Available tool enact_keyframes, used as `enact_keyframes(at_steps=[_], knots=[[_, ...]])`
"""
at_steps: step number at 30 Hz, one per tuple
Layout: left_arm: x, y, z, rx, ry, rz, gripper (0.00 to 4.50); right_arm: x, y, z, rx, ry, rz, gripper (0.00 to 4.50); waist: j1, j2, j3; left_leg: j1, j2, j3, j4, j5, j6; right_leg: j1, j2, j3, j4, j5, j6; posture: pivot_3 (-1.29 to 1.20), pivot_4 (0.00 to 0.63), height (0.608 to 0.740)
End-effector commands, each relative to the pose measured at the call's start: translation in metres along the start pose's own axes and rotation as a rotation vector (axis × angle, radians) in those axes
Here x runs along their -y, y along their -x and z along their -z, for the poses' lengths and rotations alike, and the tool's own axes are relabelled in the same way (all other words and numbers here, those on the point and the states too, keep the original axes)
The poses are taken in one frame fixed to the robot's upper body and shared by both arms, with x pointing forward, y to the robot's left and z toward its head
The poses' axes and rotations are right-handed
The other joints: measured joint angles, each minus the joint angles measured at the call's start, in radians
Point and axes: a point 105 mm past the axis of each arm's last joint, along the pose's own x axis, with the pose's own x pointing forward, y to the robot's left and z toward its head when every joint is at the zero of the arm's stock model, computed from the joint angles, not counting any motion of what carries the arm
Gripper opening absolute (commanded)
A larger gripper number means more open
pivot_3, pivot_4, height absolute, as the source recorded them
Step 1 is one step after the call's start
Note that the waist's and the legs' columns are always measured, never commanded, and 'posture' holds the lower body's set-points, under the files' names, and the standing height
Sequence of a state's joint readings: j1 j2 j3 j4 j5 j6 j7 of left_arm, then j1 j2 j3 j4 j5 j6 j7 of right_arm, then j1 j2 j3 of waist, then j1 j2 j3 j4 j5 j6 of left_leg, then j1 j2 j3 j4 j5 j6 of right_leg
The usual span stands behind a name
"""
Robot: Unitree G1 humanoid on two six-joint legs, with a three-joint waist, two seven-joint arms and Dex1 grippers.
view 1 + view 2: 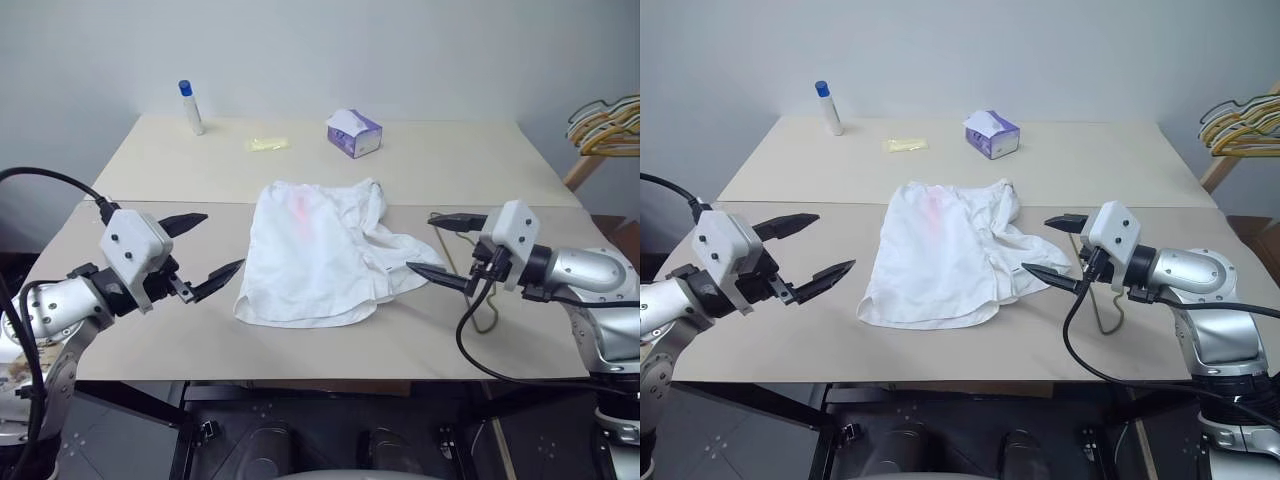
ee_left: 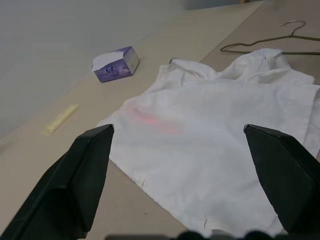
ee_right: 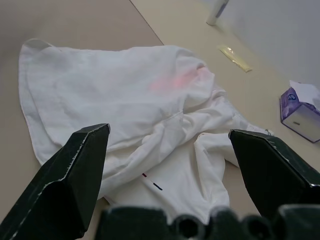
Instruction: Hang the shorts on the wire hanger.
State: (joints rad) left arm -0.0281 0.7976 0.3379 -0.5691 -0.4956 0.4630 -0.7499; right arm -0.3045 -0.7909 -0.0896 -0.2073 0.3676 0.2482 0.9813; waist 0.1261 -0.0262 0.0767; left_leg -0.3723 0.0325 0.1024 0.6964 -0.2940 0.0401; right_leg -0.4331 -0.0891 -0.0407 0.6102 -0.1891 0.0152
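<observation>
The white shorts (image 1: 310,250) lie spread flat on the middle of the table, with a faint pink smudge near the far edge. Their right side is bunched. The wire hanger (image 2: 270,40) lies on the table just right of the shorts, and its thin hook (image 1: 1105,315) shows beneath my right gripper. My left gripper (image 1: 222,242) hovers open just left of the shorts, pointing at them. On the shorts' right edge my right gripper (image 1: 421,243) is also open, above the bunched cloth. Neither holds anything.
A purple tissue box (image 1: 353,133), a yellow strip (image 1: 268,144) and a white bottle with a blue cap (image 1: 190,107) stand on the far half of the table (image 1: 150,160). A bunch of yellowish and pale hangers (image 1: 605,125) hangs off the far right.
</observation>
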Motion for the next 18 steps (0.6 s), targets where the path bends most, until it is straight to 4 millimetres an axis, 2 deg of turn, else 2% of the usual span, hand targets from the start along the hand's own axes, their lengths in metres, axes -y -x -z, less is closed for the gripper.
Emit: enact_keyframes(at_steps=[1, 12, 18], knots=[[-0.006, 0.002, -0.010, 0.025, -0.039, -0.033, 4.50, 0.005, 0.004, -0.012, 0.030, 0.059, 0.014, 4.46, 0.000, 0.000, 0.000, 0.000, 0.000, 0.000, 0.000, 0.000, 0.000, 0.000, 0.000, 0.000, 0.000, 0.000, 0.000, 0.26, 0.053, 0.740], [-0.002, -0.003, -0.009, 0.017, -0.044, -0.014, 4.50, 0.003, 0.007, -0.006, -0.003, 0.073, 0.015, 4.46, -0.001, 0.000, 0.000, 0.000, 0.000, 0.000, 0.000, 0.000, 0.000, 0.000, 0.000, 0.000, 0.000, 0.000, 0.000, 0.25, 0.048, 0.740], [0.021, -0.018, 0.026, -0.116, -0.176, 0.088, 4.50, 0.006, 0.008, -0.007, -0.023, 0.109, 0.009, 4.46, -0.001, 0.001, -0.001, 0.000, 0.000, 0.002, 0.000, 0.000, 0.000, 0.001, 0.000, 0.000, 0.000, 0.000, 0.000, 0.22, 0.038, 0.740]])
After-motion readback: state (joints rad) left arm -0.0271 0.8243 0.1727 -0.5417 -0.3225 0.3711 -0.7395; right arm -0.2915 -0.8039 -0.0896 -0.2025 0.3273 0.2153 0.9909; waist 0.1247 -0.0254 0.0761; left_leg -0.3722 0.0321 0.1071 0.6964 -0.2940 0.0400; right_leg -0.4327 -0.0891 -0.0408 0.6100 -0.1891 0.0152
